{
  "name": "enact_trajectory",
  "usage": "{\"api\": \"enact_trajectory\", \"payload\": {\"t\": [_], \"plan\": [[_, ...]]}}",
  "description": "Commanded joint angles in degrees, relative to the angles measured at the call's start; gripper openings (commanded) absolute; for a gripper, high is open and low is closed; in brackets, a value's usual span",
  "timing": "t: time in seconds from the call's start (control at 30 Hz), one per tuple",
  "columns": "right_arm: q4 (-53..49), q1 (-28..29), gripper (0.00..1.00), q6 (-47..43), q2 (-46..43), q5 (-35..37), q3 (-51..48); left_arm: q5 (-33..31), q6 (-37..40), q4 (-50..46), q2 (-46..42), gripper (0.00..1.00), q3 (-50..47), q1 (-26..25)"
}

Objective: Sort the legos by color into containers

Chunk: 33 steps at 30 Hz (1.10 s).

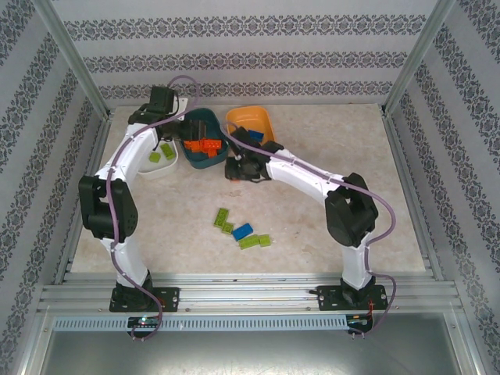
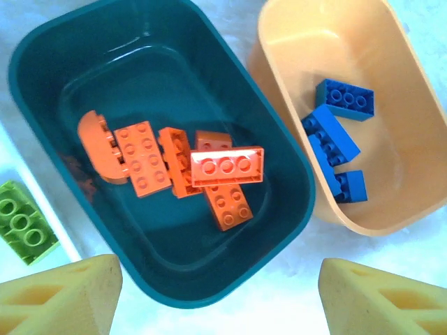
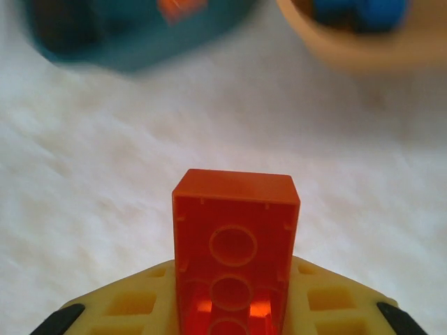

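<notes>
Top view. The table (image 1: 344, 141) is pale beige, marbled and matte. Walls (image 1: 234, 31) close it in on three sides, papered white with grey ornamental bands. Slanted metal frame posts (image 1: 74, 62) stand at the far corners. A ribbed metal rail (image 1: 250, 293) runs along the near edge and carries both arm bases. Three tubs sit close together at far left-centre: white tub (image 1: 150, 168), teal tub (image 1: 207, 160), orange tub (image 1: 248, 119). The loose legos (image 1: 243, 231) lie mid-table, well apart from the tubs: several lime green, one blue. The left arm (image 1: 129, 152) reaches over the white tub, and the right arm (image 1: 305, 176) bends in just in front of the teal tub.

Left wrist view. The left claw (image 2: 220, 303) is spread wide above the teal tub's near rim, with nothing between its yellow fingertips (image 2: 59, 296). The orange legos (image 2: 227, 167) are piled in the teal tub and the blue legos (image 2: 335, 139) lie in the orange tub. One green lego (image 2: 21, 223) lies in the white tub at the left edge. The table between the tubs reads white and faintly mottled.

Right wrist view. The right claw (image 3: 234, 300) pinches an orange brick (image 3: 235, 237), hollow underside facing the camera. Below it is bare, blurred table, with the teal and orange tubs out of focus beyond.
</notes>
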Motion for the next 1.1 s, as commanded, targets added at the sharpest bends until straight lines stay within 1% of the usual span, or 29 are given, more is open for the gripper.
{"api": "enact_trajectory", "payload": {"t": [0.0, 0.07, 0.17, 0.23, 0.3, 0.33, 0.4, 0.43, 0.5, 0.53, 0.63, 0.7, 0.8, 0.93, 1.07], "plan": [[3.53, -1.88, 0.21, -4.79, 6.53, -1.59, 10.43, 1.21, -2.38, 4.35, -2.59, 0.76, -1.87, 1.99], [3.5, -2.86, 0.28, -5.99, 12.32, -2.52, 18.69, 1.35, -2.99, 5.24, -2.97, 0.77, -2.53, 3.09], [0.11, -4.47, 0.48, -5.81, 22.24, -5.2, 34.34, 1.6, -3.47, 6.21, -3.37, 0.78, -3.49, 4.29], [-2.03, -5.22, 0.52, -5.4, 27.2, -6.01, 43.31, 1.63, -3.5, 6.82, -3.73, 0.79, -4.0, 4.79], [-3.33, -5.68, 0.55, -5.39, 30.01, -6.55, 49.37, 1.75, -3.29, 6.77, -3.86, 0.79, -3.99, 5.1], [-3.72, -5.71, 0.56, -5.68, 30.1, -6.59, 50.31, 1.69, -2.98, 6.77, -4.02, 0.79, -4.01, 5.12], [-4.35, -5.77, 0.58, -6.89, 28.06, -6.0, 48.86, 1.82, -2.97, 7.52, -4.42, 0.8, -4.85, 5.08], [-4.47, -5.73, 0.59, -7.39, 26.56, -5.68, 47.0, 2.13, -3.03, 7.72, -4.43, 0.8, -4.97, 5.1], [-3.39, -5.62, 0.62, -8.49, 20.37, -5.7, 38.03, 3.59, -3.47, 7.77, -4.18, 0.8, -4.7, 4.97], [-2.41, -5.69, 0.63, -8.71, 17.04, -5.64, 32.76, 4.22, -3.66, 7.9, -4.28, 0.8, -4.71, 4.85], [2.19, -5.61, 0.67, -8.55, 4.67, -6.12, 12.7, 4.73, -3.69, 7.95, -5.04, 0.8, -5.32, 3.44], [1.57, -5.56, 0.7, -8.94, -2.64, -7.03, 1.72, 4.57, -3.37, 7.0, -5.74, 0.8, -6.06, 1.67], [-0.35, -5.0, 0.71, -8.94, -11.58, -8.45, -12.66, 4.35, -3.26, 4.86, -7.38, 0.8, -8.0, -1.44], [-4.23, -2.22, 0.73, -8.88, -20.07, -7.66, -26.78, 4.19, -6.51, 5.33, -11.64, 0.8, -14.74, -5.2], [-7.44, 2.88, 0.74, -8.74, -24.85, -3.52, -35.54, 4.47, -10.54, 7.92, -17.43, 0.86, -23.4, -9.19]]}}
